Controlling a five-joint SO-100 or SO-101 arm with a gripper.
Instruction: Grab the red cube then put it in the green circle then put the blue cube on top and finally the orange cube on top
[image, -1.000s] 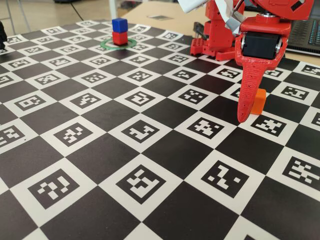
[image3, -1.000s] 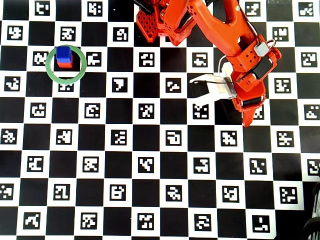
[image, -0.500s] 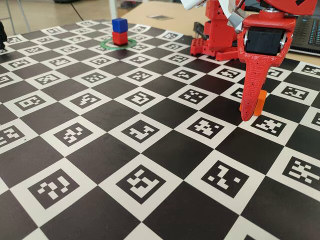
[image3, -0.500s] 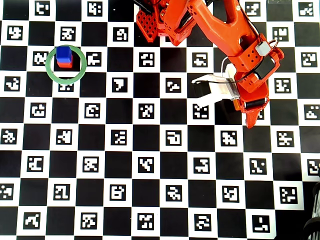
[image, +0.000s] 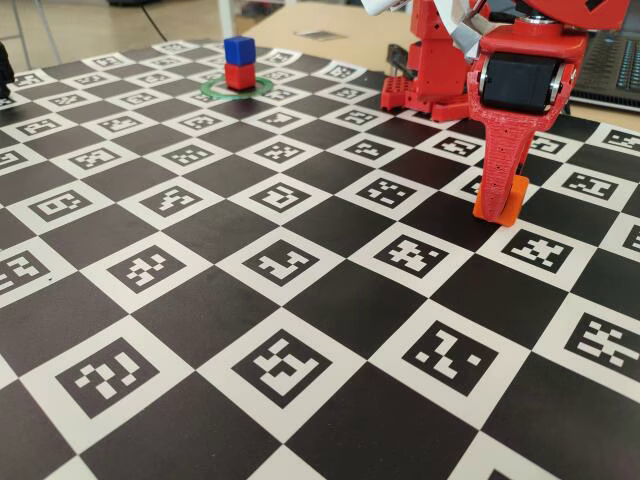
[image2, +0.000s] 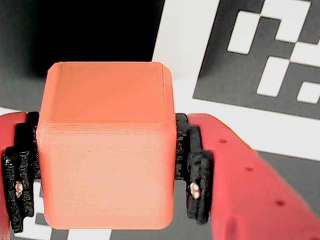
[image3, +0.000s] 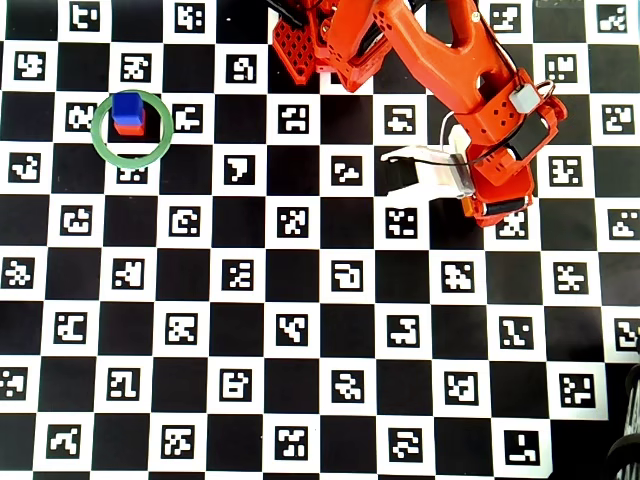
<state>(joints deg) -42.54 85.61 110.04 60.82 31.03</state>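
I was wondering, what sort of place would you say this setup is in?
Most likely a robotics lab or workshop bench. The table is covered by a checkerboard mat printed with coded marker squares, the kind used for camera calibration, a small red robot arm stands on it, and a keyboard-like device sits behind.

Red arm reaching down over the tabletop, gripper (image: 497, 205) pointing steeply downward, jaws closing on both sides of the orange cube (image2: 105, 145)
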